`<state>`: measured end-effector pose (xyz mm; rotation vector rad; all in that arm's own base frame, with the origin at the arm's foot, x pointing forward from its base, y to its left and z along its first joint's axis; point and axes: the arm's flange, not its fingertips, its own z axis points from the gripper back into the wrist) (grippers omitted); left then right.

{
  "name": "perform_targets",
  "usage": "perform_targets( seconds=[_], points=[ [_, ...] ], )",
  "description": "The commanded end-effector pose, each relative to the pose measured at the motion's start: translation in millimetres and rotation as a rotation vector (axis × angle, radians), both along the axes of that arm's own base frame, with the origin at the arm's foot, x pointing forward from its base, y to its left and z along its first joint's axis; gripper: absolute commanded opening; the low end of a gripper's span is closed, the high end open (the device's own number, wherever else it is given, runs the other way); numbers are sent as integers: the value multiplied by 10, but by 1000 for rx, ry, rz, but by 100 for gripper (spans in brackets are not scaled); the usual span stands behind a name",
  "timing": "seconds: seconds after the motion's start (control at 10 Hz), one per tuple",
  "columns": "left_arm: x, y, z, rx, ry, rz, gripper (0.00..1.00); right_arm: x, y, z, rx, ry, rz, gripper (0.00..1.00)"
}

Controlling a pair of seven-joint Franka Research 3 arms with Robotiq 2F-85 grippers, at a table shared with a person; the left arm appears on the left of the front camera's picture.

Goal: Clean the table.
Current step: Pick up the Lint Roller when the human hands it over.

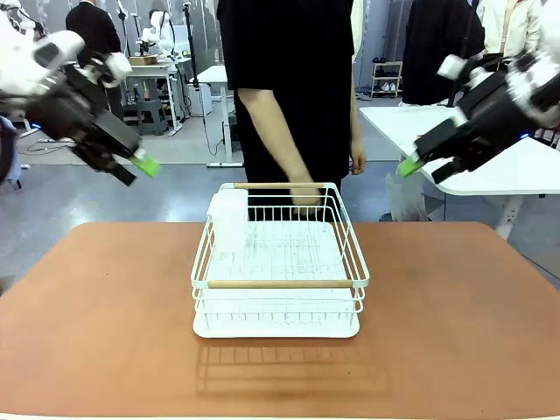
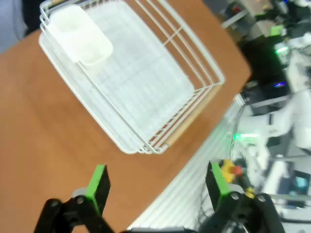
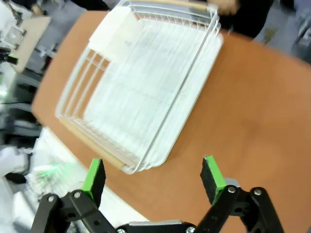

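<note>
The large rectangular worktop (image 1: 96, 306), with a smooth matte reddish-brown top and rounded corners, spreads across the lower half of the front view. It lies between the robot and a person in a black top (image 1: 284, 79) who stands at its far edge. At its middle stands a white wire rack (image 1: 280, 284) with pale wooden rails along its near and far rims, seated on a flat white tray (image 1: 276, 331). A white translucent plastic tub (image 1: 229, 219) sits against the rack's far left corner (at the upper left in the left wrist view). The person's hand (image 1: 304, 196) is at the far wooden rail; whether it grips the rail I cannot tell. The white left arm (image 1: 39, 66) holds the left jaws high to the left of the rack, released, with the green pads (image 2: 99, 180) well apart and nothing between them. The right jaws, on the white right arm (image 1: 534, 83), hang high to the right, likewise released and empty.
</note>
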<state>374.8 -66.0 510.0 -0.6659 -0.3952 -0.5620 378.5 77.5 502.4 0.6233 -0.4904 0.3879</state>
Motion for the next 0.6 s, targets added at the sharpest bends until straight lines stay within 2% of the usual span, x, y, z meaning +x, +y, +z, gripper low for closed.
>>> perform_targets(
  seconds=[0.0, 0.1, 0.2, 0.4, 0.5],
  points=[
    [-149, 587, -9, -112, 106, -28, 100, -31, -597, -13, 163, 155, -22, 100],
    [-313, 907, -2, -182, 109, -11, 100, -136, -913, -42, 237, 189, 0, 100],
    [-483, 1227, -31, -246, 94, 51, 100, -222, -1224, -100, 309, 222, -11, 100],
    [-814, 1807, -262, -337, 130, 208, 100, -372, -1670, -283, 411, 278, -35, 100],
    [-957, 2079, -397, -334, 159, 187, 100, -420, -1840, -361, 429, 298, -29, 100]
  ],
)
